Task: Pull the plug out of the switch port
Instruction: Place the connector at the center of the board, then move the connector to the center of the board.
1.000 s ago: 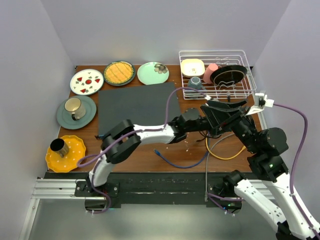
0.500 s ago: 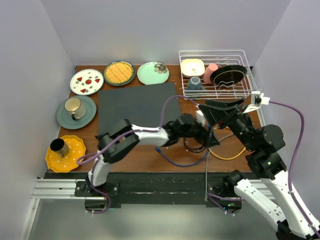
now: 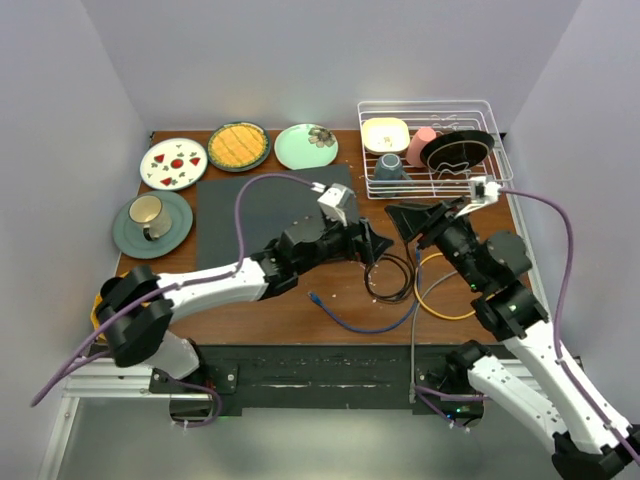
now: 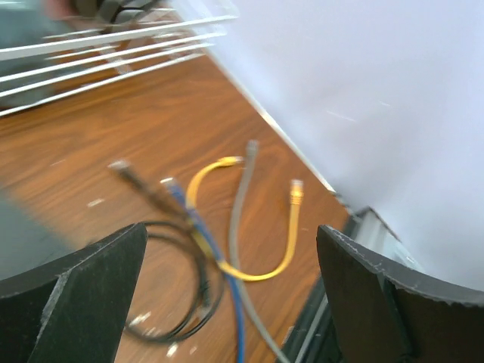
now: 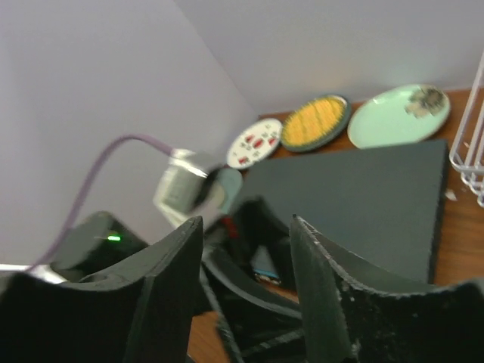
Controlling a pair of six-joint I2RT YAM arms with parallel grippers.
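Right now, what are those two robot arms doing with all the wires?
Both arms hang over the table, holding nothing. The left end effector is open above loose wires, a yellow one, a blue one and a black coil, lying beside the flat grey switch. The right end effector is open too, pointed toward the left arm. No wire looks plugged into the switch, though the left arm hides part of its near edge.

The switch (image 3: 262,212), a broad, flat, dark-grey slab, is seen lying level on the wooden table (image 3: 290,318), just left of the wide-spread jaws of the left gripper (image 3: 372,246). Framed between those jaws, the blue cable's plug (image 4: 168,184), the yellow cable's plug (image 4: 296,190) and the grey cable's plug (image 4: 251,146) are pictured lying loose on the wood.
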